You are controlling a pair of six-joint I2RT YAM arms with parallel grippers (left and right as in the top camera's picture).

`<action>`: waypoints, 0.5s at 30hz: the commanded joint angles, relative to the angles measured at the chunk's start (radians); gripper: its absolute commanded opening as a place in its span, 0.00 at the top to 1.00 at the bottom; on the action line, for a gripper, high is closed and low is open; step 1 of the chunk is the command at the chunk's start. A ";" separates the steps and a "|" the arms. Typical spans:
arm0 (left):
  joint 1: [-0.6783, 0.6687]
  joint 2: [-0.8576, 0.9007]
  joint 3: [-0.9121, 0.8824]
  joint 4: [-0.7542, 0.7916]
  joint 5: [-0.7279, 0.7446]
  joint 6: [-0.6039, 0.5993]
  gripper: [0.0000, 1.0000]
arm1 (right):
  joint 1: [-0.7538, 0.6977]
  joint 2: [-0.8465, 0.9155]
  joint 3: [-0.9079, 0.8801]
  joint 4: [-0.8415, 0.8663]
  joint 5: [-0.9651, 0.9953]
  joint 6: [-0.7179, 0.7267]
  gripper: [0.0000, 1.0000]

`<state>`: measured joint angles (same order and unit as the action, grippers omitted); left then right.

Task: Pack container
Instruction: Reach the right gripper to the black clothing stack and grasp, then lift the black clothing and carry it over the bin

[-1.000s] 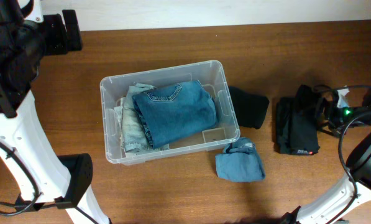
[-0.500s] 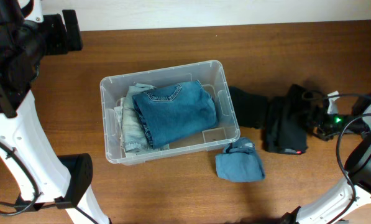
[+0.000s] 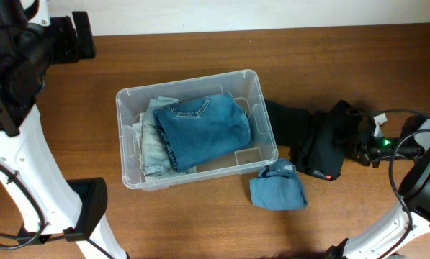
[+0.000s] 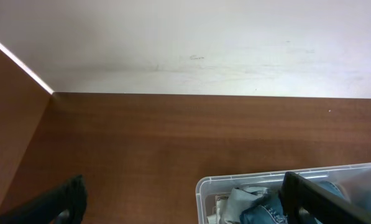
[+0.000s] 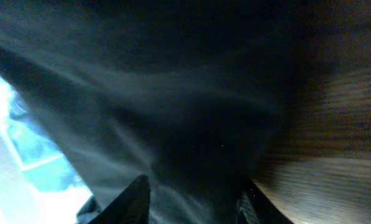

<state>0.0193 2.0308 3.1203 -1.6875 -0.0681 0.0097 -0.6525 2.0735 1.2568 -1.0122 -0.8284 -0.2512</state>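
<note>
Denim fills most of the container (image 3: 124, 140), which sits at the middle of the table (image 3: 330, 57): dark folded jeans (image 3: 204, 129) lie over a paler pair (image 3: 151, 144), leaving only a bare strip of floor along its right end. We judge the packing part done, since a second black piece (image 3: 287, 121) lies just beside the right wall and a small blue cloth (image 3: 277, 191) lies near the front right corner, both outside.

The right gripper (image 3: 360, 146) reaches in low from the right edge, forearm close to the wood, and has a bunched black garment (image 3: 323, 147) between its part-open fingers, not yet gripped; the wrist view shows dark cloth filling the gap. The garment trails towards the bin, touching the other black piece, likely so it can be brought over the rim.

The left gripper (image 4: 185, 202) hangs back by the far left corner, fingers spread wide and holding nothing, well clear of the bin.
</note>
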 commanded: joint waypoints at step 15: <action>0.003 -0.004 0.007 0.000 -0.008 -0.006 0.01 | 0.186 -0.034 0.017 0.090 -0.117 0.014 0.75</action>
<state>0.0193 2.0308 3.1203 -1.6875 -0.0685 0.0097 -0.5030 2.0727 1.2610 -0.9226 -0.9001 -0.2337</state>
